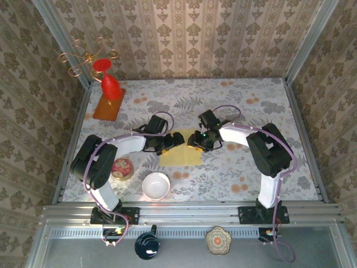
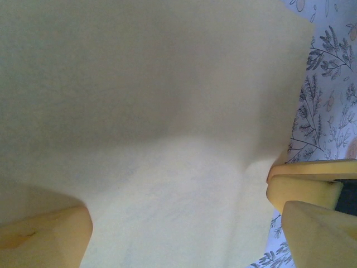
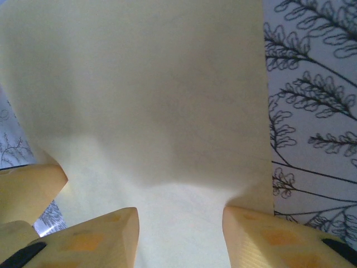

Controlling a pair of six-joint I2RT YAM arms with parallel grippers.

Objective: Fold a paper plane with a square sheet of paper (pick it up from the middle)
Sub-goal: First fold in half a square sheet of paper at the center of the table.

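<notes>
**Left gripper** [image 1: 167, 143]: jaws spread wide over the sheet's left part, nothing pinched.

**Square sheet of paper** [image 1: 179, 156]: pale yellow, lying mid-table [image 1: 240, 167] between the two grippers. Its middle appears humped upward. Judged very light, limp, smooth and easily creased or torn. Best taken by a gentle pinch on the raised central ridge.

**Right gripper** [image 1: 197, 140]: jaws half-parted, with paper bulging into the gap but not clamped.

The top camera looks down from high behind the near edge over the whole desk [image 1: 251, 167]. Both wrist cameras sit close above the same square sheet of paper [image 1: 179, 155], from opposite sides.
</notes>
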